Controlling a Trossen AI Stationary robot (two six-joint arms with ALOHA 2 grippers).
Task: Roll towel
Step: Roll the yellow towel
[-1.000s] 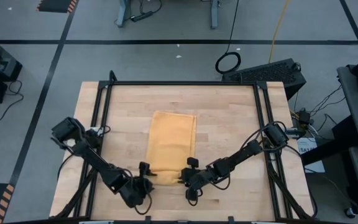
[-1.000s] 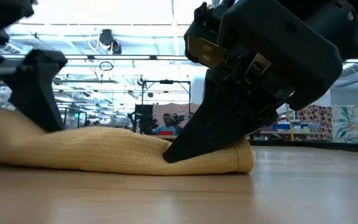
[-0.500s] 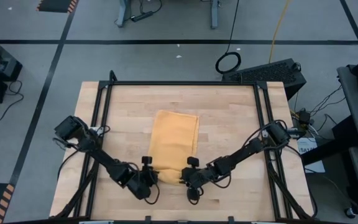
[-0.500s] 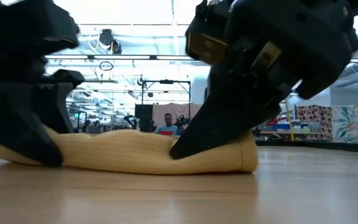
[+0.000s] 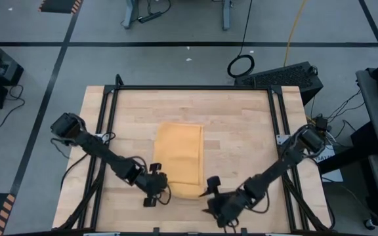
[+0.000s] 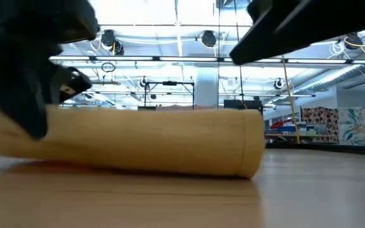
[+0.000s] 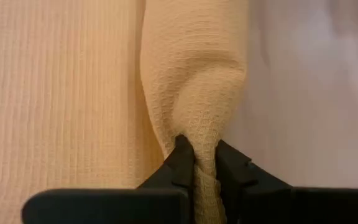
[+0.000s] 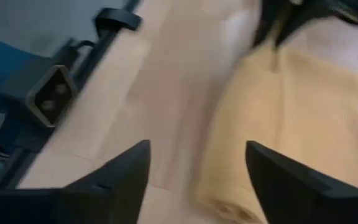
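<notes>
The mustard-yellow towel lies flat on the wooden table, its long sides running from far to near. Its near end is turned up into a low roll that lies on the wood. My left gripper is at the roll's left end and is shut on it. My right gripper stands open just off the roll's right end, raised above the table, with nothing between its fingers. The roll shows ahead of it there. My left gripper pinches the left end of the roll between its two fingers. The cloth is gathered into a narrow bunch of several layers there. The fingers come in at a steep downward slant from the table's left, along the roll. The roll rests on the table.
Black frame rails run along the table's left side and right side, with a crossbar at the far edge. Bare wood lies to the towel's right and beyond its far end.
My left gripper has stayed at the roll's left end and has shut on it. My right gripper has let go of the roll's right end, opened, risen and drawn back toward the table's near right. The towel has slid a little toward the left.
</notes>
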